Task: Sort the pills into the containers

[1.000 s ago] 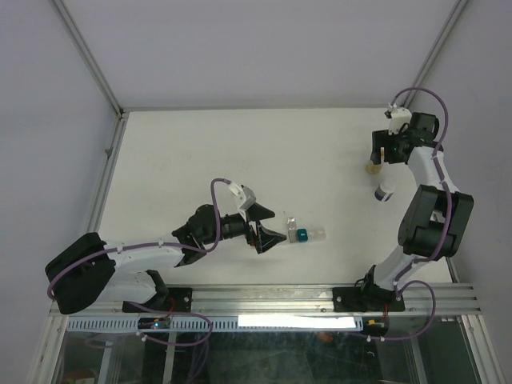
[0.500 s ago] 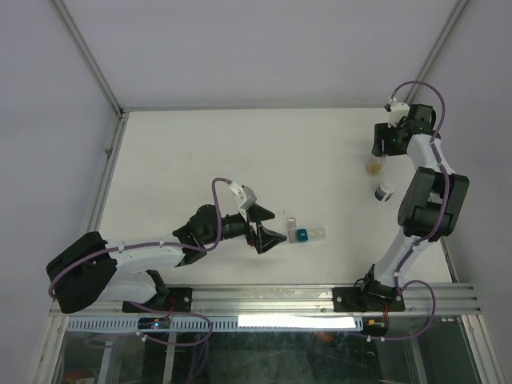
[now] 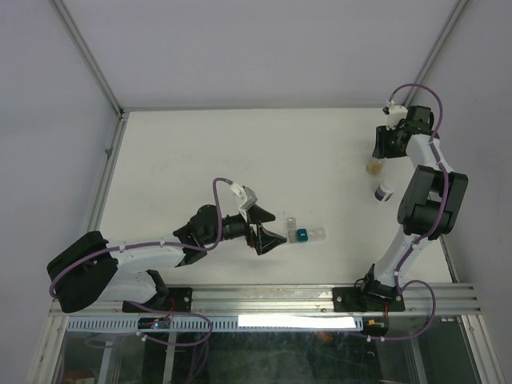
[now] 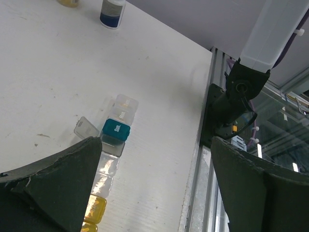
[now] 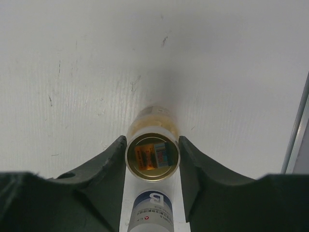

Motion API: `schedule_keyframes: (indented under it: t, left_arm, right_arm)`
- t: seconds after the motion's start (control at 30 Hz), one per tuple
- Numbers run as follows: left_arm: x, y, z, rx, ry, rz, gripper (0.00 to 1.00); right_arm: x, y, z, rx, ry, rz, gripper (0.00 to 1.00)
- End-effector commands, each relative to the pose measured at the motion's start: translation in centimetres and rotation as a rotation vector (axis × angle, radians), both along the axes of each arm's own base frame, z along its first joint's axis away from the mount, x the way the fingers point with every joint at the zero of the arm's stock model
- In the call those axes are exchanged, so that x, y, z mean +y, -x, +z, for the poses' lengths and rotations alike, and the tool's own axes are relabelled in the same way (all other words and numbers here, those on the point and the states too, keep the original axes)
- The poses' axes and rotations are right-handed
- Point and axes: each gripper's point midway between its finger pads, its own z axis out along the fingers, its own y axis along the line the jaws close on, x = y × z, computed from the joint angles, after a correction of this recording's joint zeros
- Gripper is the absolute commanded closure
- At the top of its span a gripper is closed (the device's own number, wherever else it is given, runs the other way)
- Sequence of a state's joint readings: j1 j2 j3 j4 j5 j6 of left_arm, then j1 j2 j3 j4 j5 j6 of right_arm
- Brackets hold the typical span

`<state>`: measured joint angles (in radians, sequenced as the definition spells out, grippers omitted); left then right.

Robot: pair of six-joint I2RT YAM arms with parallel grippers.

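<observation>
The containers (image 3: 300,234) lie as a short pill-box row at front centre. The left wrist view shows its teal cell (image 4: 116,129), grey cell (image 4: 112,144), clear cells (image 4: 123,107) and yellow cell (image 4: 94,209). My left gripper (image 3: 270,228) (image 4: 157,145) hangs wide open just left of the row, holding nothing. At the far right stands a small clear vial (image 3: 373,167) (image 5: 152,157). A yellowish-brown mass, the pills (image 5: 153,118), shows through its wall. My right gripper (image 3: 378,154) (image 5: 152,157) is shut on the vial, one finger on each side.
A white bottle with a blue label (image 3: 385,193) (image 5: 151,212) stands just in front of the vial, close to the right gripper. One clear lid (image 4: 86,128) of the pill box stands open. The table's metal front rail (image 4: 205,159) runs a little way in front of the row.
My right gripper has dropped over the vial, and its jaws have narrowed until they meet its sides. The left arm and the pill box have not moved.
</observation>
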<state>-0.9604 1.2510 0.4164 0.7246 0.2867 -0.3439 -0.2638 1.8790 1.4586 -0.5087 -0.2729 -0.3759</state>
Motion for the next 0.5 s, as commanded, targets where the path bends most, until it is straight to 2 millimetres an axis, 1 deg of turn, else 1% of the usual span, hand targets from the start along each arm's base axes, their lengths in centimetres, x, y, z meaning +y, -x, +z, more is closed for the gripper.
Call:
schedule_keyframes:
  t: [0.0,0.07,0.13,0.17,0.23,0.3,0.4,0.47]
  left_arm:
    - [0.1,1.0,2.1,-0.049,0.065,-0.059,0.01]
    - [0.2,1.7,2.7,-0.089,0.079,-0.098,0.01]
    - [0.5,2.3,3.6,-0.149,0.108,-0.124,0.01]
    - [0.7,2.5,4.0,-0.175,0.126,-0.129,0.01]
    - [1.1,2.8,4.9,-0.233,0.157,-0.129,0.02]
    - [1.3,2.8,5.3,-0.286,0.163,-0.121,0.02]
    - [1.6,2.1,5.9,-0.369,0.139,-0.079,0.02]
    - [1.7,1.1,6.2,-0.412,0.118,-0.031,0.02]
  right_arm:
    - [0.4,0.0,3.6,-0.079,0.021,0.04,0.77]
    - [1.4,0.9,5.0,-0.108,0.007,0.08,0.8]
    - [3.1,2.4,6.8,-0.148,-0.016,0.137,0.84]
    - [4.1,3.0,7.4,-0.16,-0.037,0.176,0.85]
    - [6.5,4.8,8.7,-0.189,-0.077,0.26,0.89]
    - [9.1,6.9,9.3,-0.199,-0.105,0.341,0.91]
    - [13.5,10.3,10.1,-0.211,-0.161,0.474,0.94]
    - [16.4,12.2,10.7,-0.22,-0.204,0.562,0.96]
